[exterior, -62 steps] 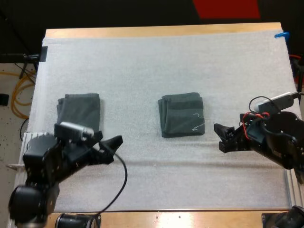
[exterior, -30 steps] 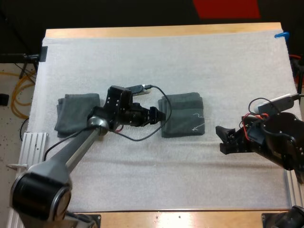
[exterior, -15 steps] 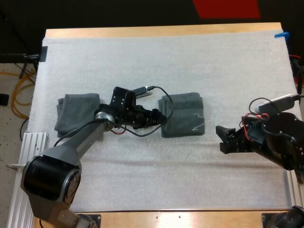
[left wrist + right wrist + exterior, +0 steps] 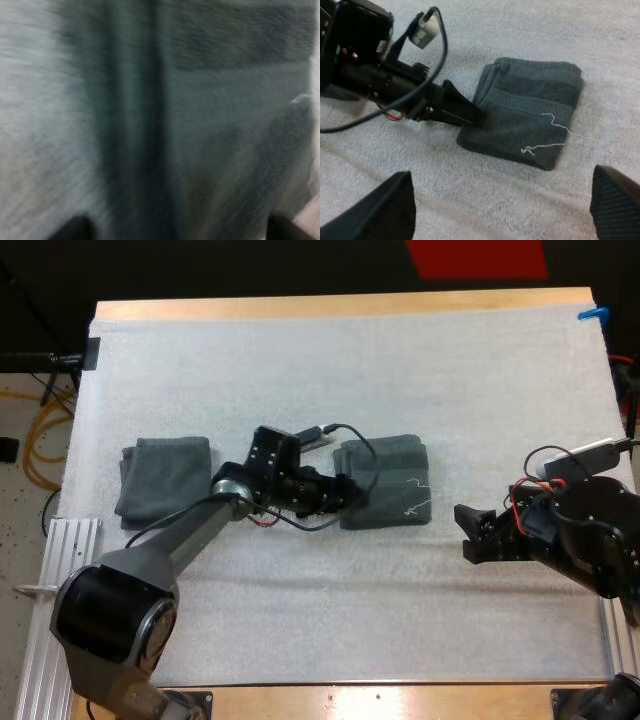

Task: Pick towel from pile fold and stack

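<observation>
Centre towel: dark grey-green centre towel (image 4: 385, 483), folded to a squarish pad, lies flat mid-mat with its layered fold edges facing my left arm.
Left gripper: left gripper (image 4: 352, 490) is at that towel's left edge. In the left wrist view the two fingertips stand wide apart with towel cloth filling the space ahead of them. Jaws spread, nothing pinched.
Right gripper: right gripper (image 4: 468, 532) is high over the mat, to the right of the centre towel and a bit nearer the camera, apart from it. Fingers are spread wide in the right wrist view with just mat between them; it holds nothing.
Left towel: second folded towel, the left towel (image 4: 165, 475), same colour, flat near the mat's left side, well apart from the centre towel.
Thread: loose white thread (image 4: 420, 498) trails over the centre towel's near right corner and onto the mat.
In the way: my left arm lies diagonally across the mat, from the near left corner to the gap between the two towels, passing just beside the left towel's near right corner. Bare mat between right gripper and centre towel.
Surface: white mat (image 4: 300, 370), slightly textured, covers nearly the whole wooden table (image 4: 340, 306); wood shows along the far and near edges.
Room: yellow cord (image 4: 42, 430) on the speckled floor left of the table.
</observation>
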Action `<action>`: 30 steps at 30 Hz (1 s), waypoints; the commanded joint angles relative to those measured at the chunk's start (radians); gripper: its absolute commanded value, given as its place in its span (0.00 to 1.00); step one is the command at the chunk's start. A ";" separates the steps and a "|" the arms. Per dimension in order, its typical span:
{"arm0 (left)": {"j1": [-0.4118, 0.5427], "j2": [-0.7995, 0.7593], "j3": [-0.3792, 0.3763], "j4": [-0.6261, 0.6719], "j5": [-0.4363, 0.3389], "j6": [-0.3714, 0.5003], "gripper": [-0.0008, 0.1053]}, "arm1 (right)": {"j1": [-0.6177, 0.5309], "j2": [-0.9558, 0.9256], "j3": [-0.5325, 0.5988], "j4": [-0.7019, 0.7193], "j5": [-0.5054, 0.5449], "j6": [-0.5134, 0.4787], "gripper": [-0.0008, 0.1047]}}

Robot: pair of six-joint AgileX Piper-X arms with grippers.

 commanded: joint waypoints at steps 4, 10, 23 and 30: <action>-0.040 0.006 -0.010 -0.058 -0.002 -0.065 0.64 | 0.002 -0.002 0.001 0.001 0.005 0.001 0.67; -0.048 0.052 -0.059 -0.056 0.066 -0.125 0.63 | 0.002 -0.002 0.001 0.001 0.005 0.001 0.67; -0.050 0.072 -0.096 -0.023 0.051 -0.137 0.15 | 0.002 -0.002 0.001 0.001 0.005 0.001 0.67; -0.033 0.072 -0.098 -0.004 0.042 -0.093 0.01 | 0.002 -0.002 0.001 0.001 0.005 0.001 0.67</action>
